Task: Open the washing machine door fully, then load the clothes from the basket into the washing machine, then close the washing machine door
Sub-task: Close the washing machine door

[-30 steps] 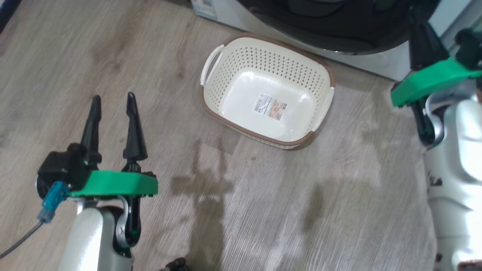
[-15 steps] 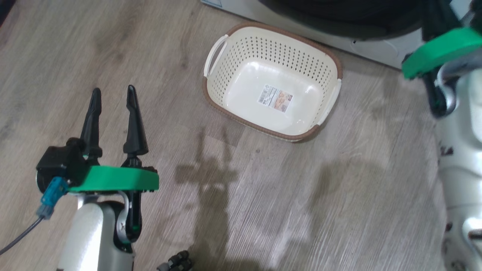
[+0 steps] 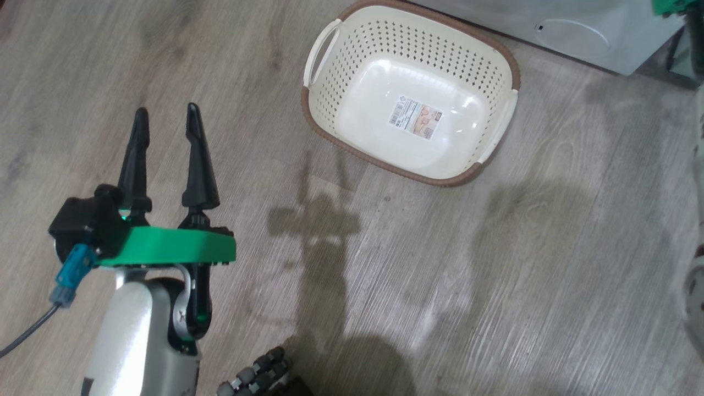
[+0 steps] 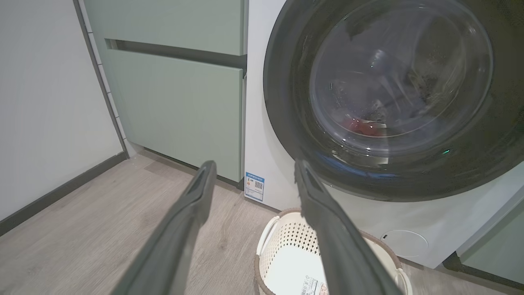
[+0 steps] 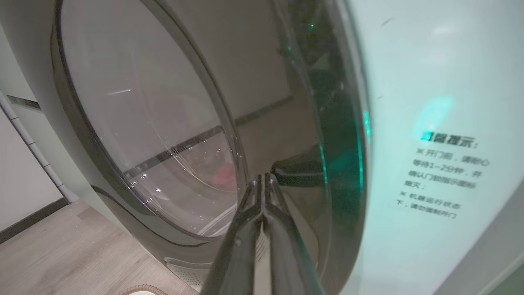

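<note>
The right tool (image 5: pixel 262 179), closed tight and holding nothing, points at the right rim of the door (image 5: pixel 155 123), so this arm is the nearer one. The left tool (image 3: pixel 165 110) hangs open, left of the empty basket (image 3: pixel 352 66).

Camera dipped, right gripper (image 5: pixel 262 178) farther forward

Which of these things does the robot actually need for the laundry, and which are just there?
Part of the job: washing machine, washing machine door, basket, red clothes behind the glass.
Just there: pale green cabinets, wooden floor, wall.
</note>
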`<state>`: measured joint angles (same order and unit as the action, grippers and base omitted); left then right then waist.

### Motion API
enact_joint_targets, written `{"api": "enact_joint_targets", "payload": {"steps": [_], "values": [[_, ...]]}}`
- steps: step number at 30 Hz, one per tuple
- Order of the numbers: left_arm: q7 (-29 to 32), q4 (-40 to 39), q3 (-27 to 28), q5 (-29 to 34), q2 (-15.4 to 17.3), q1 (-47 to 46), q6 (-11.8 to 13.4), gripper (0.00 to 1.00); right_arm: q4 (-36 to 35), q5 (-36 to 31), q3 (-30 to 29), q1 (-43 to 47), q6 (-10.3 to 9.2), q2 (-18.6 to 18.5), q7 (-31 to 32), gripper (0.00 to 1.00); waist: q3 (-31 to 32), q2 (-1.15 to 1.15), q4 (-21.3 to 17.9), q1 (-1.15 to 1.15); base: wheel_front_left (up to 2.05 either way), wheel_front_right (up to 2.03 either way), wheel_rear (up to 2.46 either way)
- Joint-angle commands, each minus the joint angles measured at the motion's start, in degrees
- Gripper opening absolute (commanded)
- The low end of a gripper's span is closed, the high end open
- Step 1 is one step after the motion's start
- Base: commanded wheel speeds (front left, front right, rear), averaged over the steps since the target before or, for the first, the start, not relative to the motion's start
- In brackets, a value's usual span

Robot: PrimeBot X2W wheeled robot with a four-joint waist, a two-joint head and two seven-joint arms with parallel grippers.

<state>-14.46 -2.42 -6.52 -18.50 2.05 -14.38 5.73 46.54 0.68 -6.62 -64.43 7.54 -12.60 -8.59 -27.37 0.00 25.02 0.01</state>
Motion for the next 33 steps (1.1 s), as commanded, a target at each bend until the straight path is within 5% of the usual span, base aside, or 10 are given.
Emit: {"api": "enact_joint_targets", "payload": {"steps": [1, 14, 15, 16, 17, 18, 25, 33], "values": [[-0.53, -1.61, 1.72, -0.15, 0.83, -1.36, 0.34, 1.0, -0.38, -0.98, -1.03, -3.19, -0.05, 0.35, -0.84, 0.0, -0.18, 0.0, 0.09, -0.01, 0.0, 0.0, 0.0], [-0.53, 0.11, 1.02, 1.09, 0.83, 0.36, -0.31, 1.0, 6.15, 0.51, 3.2, 0.03, -0.05, 5.37, -4.86, 0.0, 4.8, 0.0, -2.13, -0.01, 0.0, 0.0, 0.0], [-0.53, 0.24, 0.97, 1.51, 0.83, 0.77, -0.46, 1.0, 5.95, 1.43, 3.88, 1.47, -0.05, 5.8, -5.24, 0.13, 5.84, 0.0, -2.65, -0.01, 0.0, 0.0, 0.0], [-0.53, 0.37, 0.92, 1.97, 0.83, 1.26, -0.68, 1.0, 5.51, 2.37, 4.46, 2.97, -0.05, 6.19, -5.55, 0.42, 6.77, 0.0, -3.21, -0.01, 0.0, 0.0, 0.0], [-0.53, 0.53, 0.92, 2.24, 0.83, 1.73, -0.94, 1.0, 4.96, 3.2, 5.13, 4.6, -0.05, 6.53, -5.78, 0.91, 7.77, 0.0, -3.87, -0.01, 0.0, 0.0, 0.0], [-0.53, 0.74, 0.93, 2.68, 0.83, 2.18, -1.23, 1.0, 4.29, 4.07, 5.81, 6.34, -0.05, 6.84, -5.94, 1.0, 8.73, 0.0, -4.45, -0.01, 0.0, 0.0, 0.0], [-0.53, 2.17, 1.45, 4.69, 1.43, 5.49, -2.99, 1.0, -4.53, 8.76, 9.39, 19.6, -0.05, 8.17, -6.36, 1.0, 14.52, 0.0, -10.19, -0.01, 0.0, 0.0, 0.0], [-0.4, 2.72, 0.33, 5.87, 2.74, 8.37, -4.0, 1.0, -19.8, 10.46, 7.01, 36.49, -0.05, 9.15, -6.39, 1.0, 19.01, 0.0, -16.84, -0.01, 0.0, 0.0, 0.0]]}}
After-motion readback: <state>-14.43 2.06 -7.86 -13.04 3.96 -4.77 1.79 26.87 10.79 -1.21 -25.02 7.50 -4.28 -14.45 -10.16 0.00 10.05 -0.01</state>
